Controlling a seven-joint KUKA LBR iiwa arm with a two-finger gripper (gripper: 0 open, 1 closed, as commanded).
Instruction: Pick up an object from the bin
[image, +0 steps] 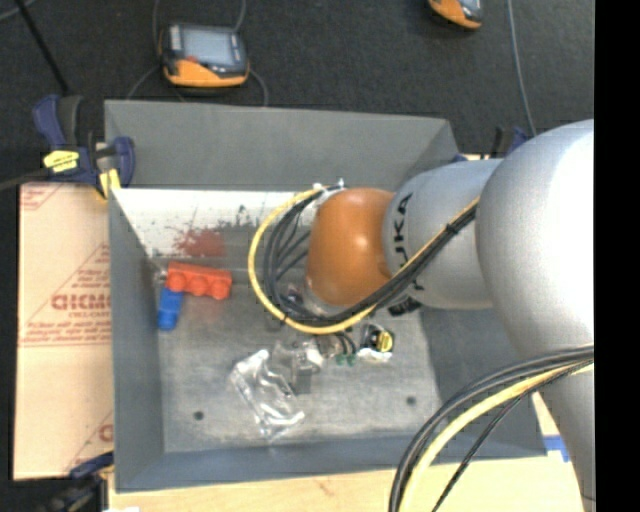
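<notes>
I cannot tell how wide my pincer (303, 358) stands just beside the crumpled clear plastic wrapper (262, 392); the grey arm (450, 255) above reads "UKA".

An orange toy brick (198, 283) with a row of round knobs lies in the left part of the bin (140, 400), near the back wall. At its left end, touching or nearly so, sits a small blue block (169, 310), a little nearer the front. A small yellow-and-black piece (379, 342) lies right of centre. On the dark floor (330, 50) beyond the back rim rests an orange-and-black handheld device (205, 53) with cables running from it, and a second device (455, 9) sits at the top edge.
</notes>
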